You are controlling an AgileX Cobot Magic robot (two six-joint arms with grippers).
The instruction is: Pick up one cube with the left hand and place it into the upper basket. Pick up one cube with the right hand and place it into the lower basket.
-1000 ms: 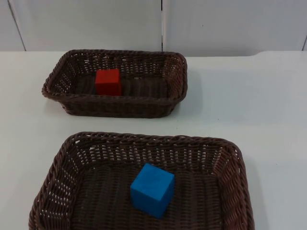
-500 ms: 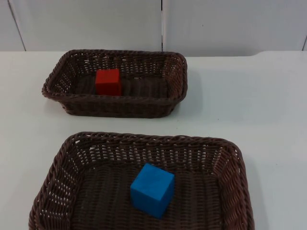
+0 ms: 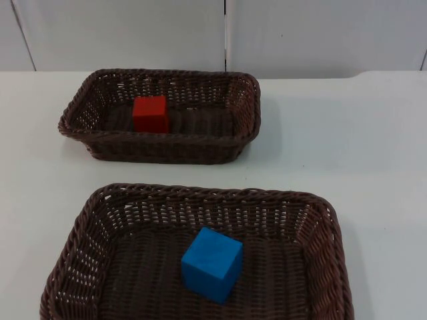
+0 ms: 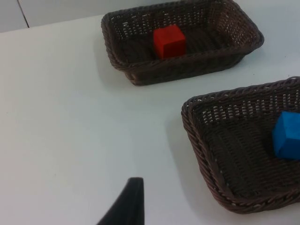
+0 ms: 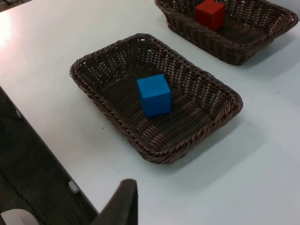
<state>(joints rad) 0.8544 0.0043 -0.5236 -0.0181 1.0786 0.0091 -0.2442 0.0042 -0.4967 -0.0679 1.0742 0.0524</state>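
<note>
Red cube [image 3: 150, 113] sat in upper woven wicker basket [image 3: 240, 137] (near table's far edge), blue cube [image 3: 211, 264] in lower basket [image 3: 319, 220], both grippers held back, fingers' state indiscernible.

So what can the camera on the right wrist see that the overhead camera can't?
The right wrist view alone takes in the table's edge with the dark floor beyond it, plus a black fingertip of the right gripper. The top view alone shows the grey partition wall behind the table. Both show the red cube in the upper basket and the blue cube in the lower basket.
</note>
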